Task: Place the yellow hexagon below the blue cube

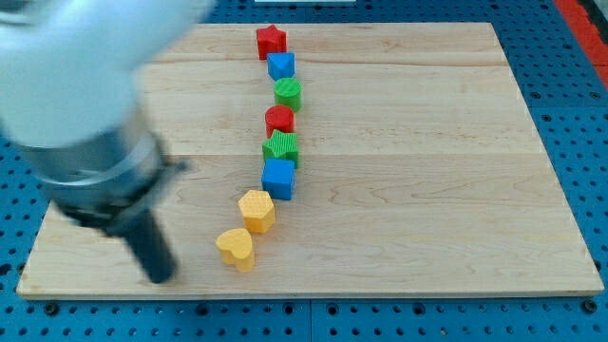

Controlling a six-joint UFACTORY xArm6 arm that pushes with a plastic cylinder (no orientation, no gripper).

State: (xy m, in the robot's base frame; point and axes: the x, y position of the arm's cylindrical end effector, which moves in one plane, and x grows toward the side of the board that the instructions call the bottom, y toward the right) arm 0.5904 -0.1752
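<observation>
On the unmarked pale wood board [427, 190], my tip [160, 277], a plain dark rod with no pincer, sits left of the yellow heart [236, 247], while the ridged yellow hexagon [256, 209] touches the blue cube [278, 178] from lower left.

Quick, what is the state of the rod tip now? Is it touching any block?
My tip: no gripper, holds nothing; it touches no block, standing apart to the view's left of the yellow heart and the yellow hexagon.

wooden board [427, 190], red star [271, 41], green cylinder [288, 93], red cylinder [279, 120], green star [281, 147], yellow heart [235, 247]
</observation>
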